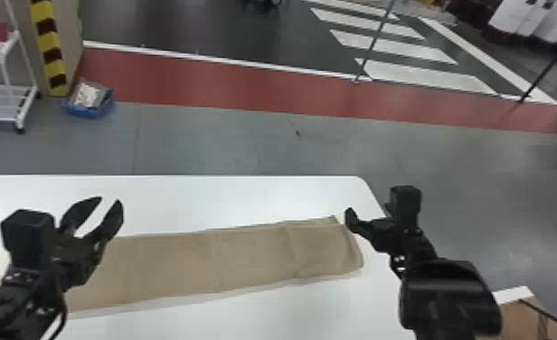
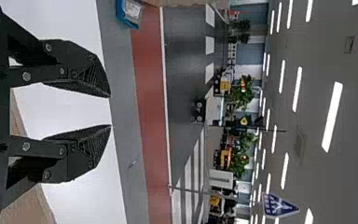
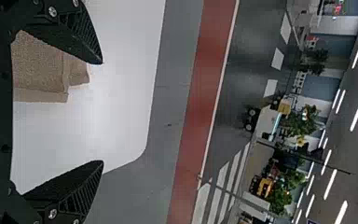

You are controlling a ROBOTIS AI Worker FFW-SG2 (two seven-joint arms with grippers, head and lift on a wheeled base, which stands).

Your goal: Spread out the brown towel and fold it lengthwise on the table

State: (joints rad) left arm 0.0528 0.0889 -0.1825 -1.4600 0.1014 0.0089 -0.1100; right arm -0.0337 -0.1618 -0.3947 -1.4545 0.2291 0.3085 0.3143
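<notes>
The brown towel [image 1: 246, 257] lies on the white table as a long flat strip, its far long edge slightly uneven near the right end. My left gripper [image 1: 110, 199] is above the strip's left part, fingers apart and holding nothing. In the left wrist view the left gripper [image 2: 111, 111] has a gap between its tips. At the towel's right end is my right gripper [image 1: 350, 217], above the table. The right wrist view has the right gripper [image 3: 103, 112] spread wide, with the towel's end [image 3: 42, 70] beyond one finger and nothing gripped.
The white table [image 1: 164, 199] has a rounded far right corner near my right arm. A cardboard box [image 1: 517, 318] stands at the lower right. On the floor beyond are a blue bin [image 1: 89, 99] and a white rack [image 1: 2, 101] at the left.
</notes>
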